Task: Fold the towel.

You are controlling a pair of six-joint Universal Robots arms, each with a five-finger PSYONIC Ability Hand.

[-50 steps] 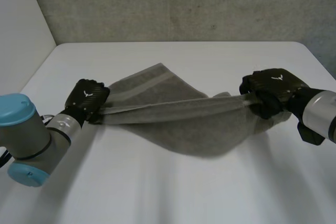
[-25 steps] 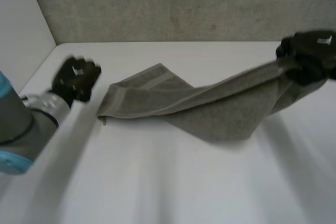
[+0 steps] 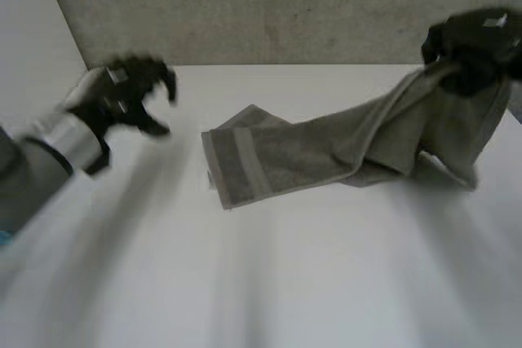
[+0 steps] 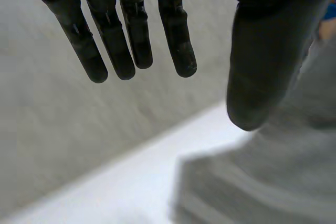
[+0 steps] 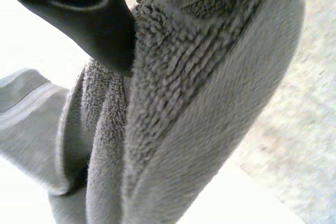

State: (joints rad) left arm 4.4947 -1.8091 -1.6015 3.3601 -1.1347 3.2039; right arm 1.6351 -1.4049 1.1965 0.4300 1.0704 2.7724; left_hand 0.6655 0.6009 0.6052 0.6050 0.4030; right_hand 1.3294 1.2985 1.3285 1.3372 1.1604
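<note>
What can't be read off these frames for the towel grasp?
- Right wrist view: the towel bunches over the right robot hand, hiding most of its fingers and which corner or edge it pinches.
- Head view: the left robot hand is blurred by motion, so its finger pose is unclear there; the left wrist view shows straight fingers holding nothing.
- Head view: the towel's hanging folds hide the layers of its lifted end.

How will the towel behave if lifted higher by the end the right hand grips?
Probably floppy: the towel sags from the right hand and bunches into folds. Its looped pile suggests little slipping. The end on the table would likely drag.
</note>
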